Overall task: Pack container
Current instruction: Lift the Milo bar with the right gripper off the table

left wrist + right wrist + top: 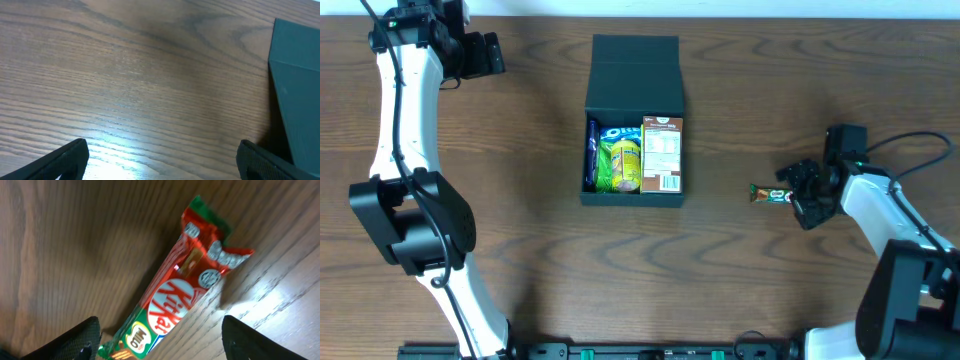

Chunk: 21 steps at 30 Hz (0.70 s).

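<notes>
The container [635,75], a matte dark green box, lies open at the table's middle with its flap lid folded back. Inside are a blue Oreo packet [594,150], a yellow-green packet [623,165] and a brown carton [662,153]. A red and green KitKat bar [769,194] lies on the table to its right. My right gripper [788,192] is low over the bar's near end, open, a finger on each side. In the right wrist view the KitKat bar [175,295] runs diagonally between the fingers. My left gripper [490,55] hangs open at the far left, holding nothing.
The left wrist view shows bare wood between the left gripper [162,160] fingers and the container's [297,100] dark lid at the right edge. The right arm's cable loops over the table at the far right [910,150].
</notes>
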Motion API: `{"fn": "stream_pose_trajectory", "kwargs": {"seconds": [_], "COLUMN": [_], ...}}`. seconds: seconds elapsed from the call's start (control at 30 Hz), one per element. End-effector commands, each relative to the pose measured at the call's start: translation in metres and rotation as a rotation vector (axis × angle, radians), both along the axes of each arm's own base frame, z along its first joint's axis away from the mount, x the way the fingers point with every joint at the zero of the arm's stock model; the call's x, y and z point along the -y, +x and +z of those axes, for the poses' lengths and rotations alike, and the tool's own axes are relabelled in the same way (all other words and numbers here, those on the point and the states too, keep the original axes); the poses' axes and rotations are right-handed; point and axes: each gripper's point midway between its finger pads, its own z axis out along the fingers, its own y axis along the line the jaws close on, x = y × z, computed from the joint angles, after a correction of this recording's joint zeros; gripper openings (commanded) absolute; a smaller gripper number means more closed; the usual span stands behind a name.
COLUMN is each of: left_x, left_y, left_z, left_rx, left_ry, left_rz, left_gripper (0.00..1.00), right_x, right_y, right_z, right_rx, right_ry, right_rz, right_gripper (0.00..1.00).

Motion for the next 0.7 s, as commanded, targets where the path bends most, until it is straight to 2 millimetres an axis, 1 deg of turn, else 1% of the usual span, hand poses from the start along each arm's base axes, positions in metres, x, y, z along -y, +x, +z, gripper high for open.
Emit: {"fn": "stream_pose_trajectory", "kwargs": {"seconds": [0.0,0.13,0.23,0.33,0.4,0.43,0.5,0.53,0.67], "left_x": [0.000,0.000,0.000,0.000,0.000,0.000,0.000,0.000,0.000], "left_y": [-0.002,-0.002,-0.002,-0.002,-0.002,-0.002,-0.002,-0.002,-0.002], "left_z": [-0.002,-0.002,-0.002,-0.002,-0.002,-0.002,-0.002,-0.002,-0.002], "left_rx": [-0.007,-0.006,-0.007,-0.006,-0.007,-0.006,-0.006,-0.006,-0.006], "left_ry": [0.001,0.001,0.001,0.001,0.001,0.001,0.001,0.001,0.000], "left_rz": [-0.010,-0.010,-0.010,-0.010,-0.010,-0.010,-0.010,-0.010,-0.010], "left_gripper": [0.95,0.95,0.95,0.95,0.95,0.95,0.95,0.95,0.95], "right_x": [0.006,0.009,0.012,0.014,0.016,0.017,0.019,0.020,0.025], "right_y": [-0.004,-0.007,-0.009,-0.009,-0.009,-0.010,-0.010,-0.011,-0.016], "right_z": [-0.007,-0.014,-0.018,-0.018,-0.018,-0.018,-0.018,-0.018,-0.019], "right_rx": [-0.022,-0.041,-0.051,-0.051,-0.051,-0.048,-0.045,-0.044,-0.059], "right_ry": [0.032,0.075,0.094,0.099,0.099,0.102,0.104,0.109,0.109], "right_rz": [-0.047,-0.073,-0.084,-0.088,-0.095,-0.089,-0.084,-0.079,-0.074], "right_gripper": [0.76,0.73,0.73,0.71,0.66,0.62,0.57,0.53,0.44]}}
